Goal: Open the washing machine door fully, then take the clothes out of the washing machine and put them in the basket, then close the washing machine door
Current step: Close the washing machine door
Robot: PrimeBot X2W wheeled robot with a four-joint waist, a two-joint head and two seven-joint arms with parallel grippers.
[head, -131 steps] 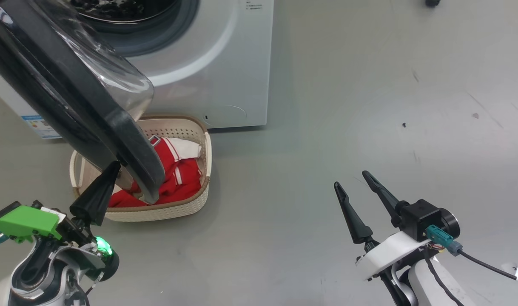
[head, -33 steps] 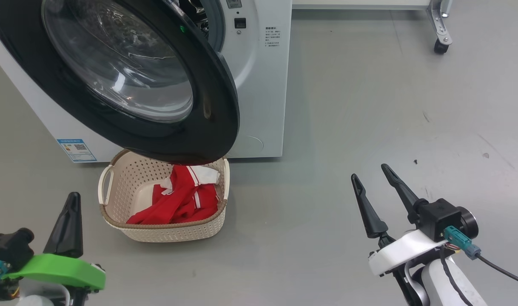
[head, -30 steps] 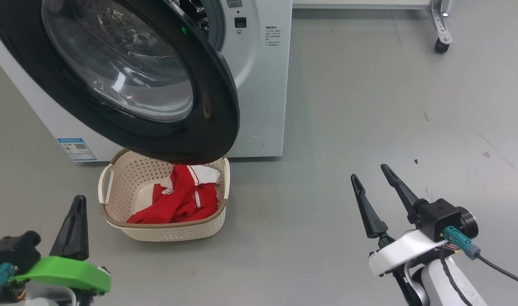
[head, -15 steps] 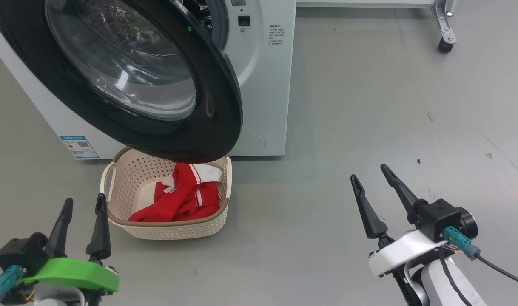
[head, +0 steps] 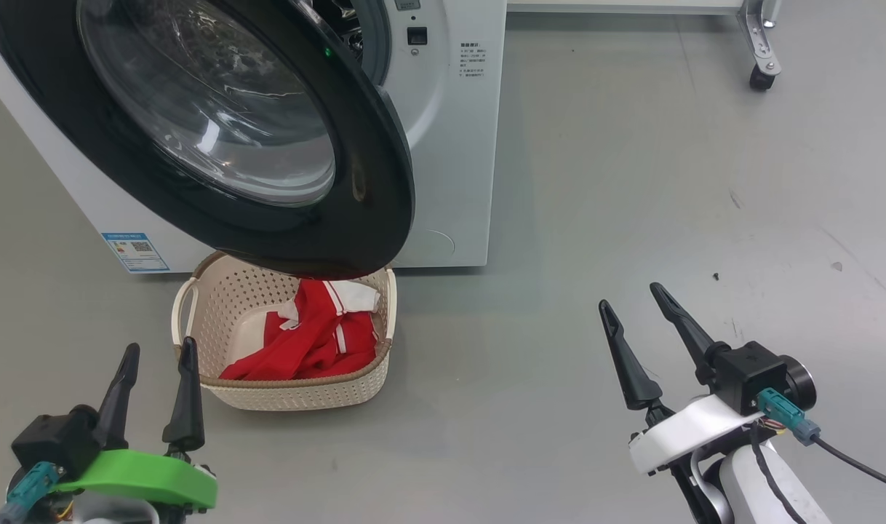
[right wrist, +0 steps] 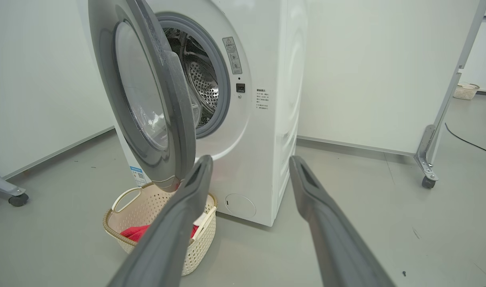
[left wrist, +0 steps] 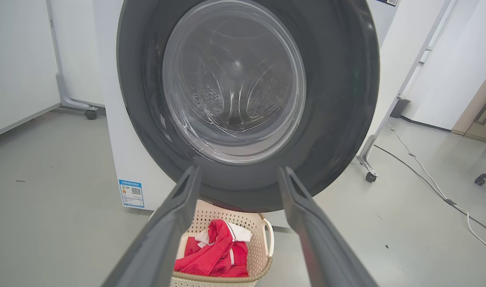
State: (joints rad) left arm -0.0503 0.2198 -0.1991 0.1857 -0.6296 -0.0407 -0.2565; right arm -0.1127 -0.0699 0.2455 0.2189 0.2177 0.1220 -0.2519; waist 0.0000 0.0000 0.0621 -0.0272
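The washing machine (head: 450, 145) is white, and its door (head: 217, 124), black-rimmed with a glass bowl, stands partly swung out; its lower edge hangs over the basket's far end. The steel drum (right wrist: 199, 79) shows behind it. On the floor in front sits the cream basket (head: 283, 389) with the red and white clothes (head: 312, 346) inside. My left gripper (head: 159, 348) is open and empty, low, just left of the basket; in the left wrist view the left gripper (left wrist: 239, 169) faces the door (left wrist: 338, 99). My right gripper (head: 630, 296) is open, empty, well right of the machine.
A frame leg on a caster (head: 759, 44) stands at the far right behind the machine. A cable (left wrist: 426, 175) runs across the floor on that side. Another caster (right wrist: 11, 199) is at the far left. Grey floor stretches between my grippers.
My left gripper has gone from shut to open and shifted a little right. The door has stayed as it was over the last second. The right arm is still.
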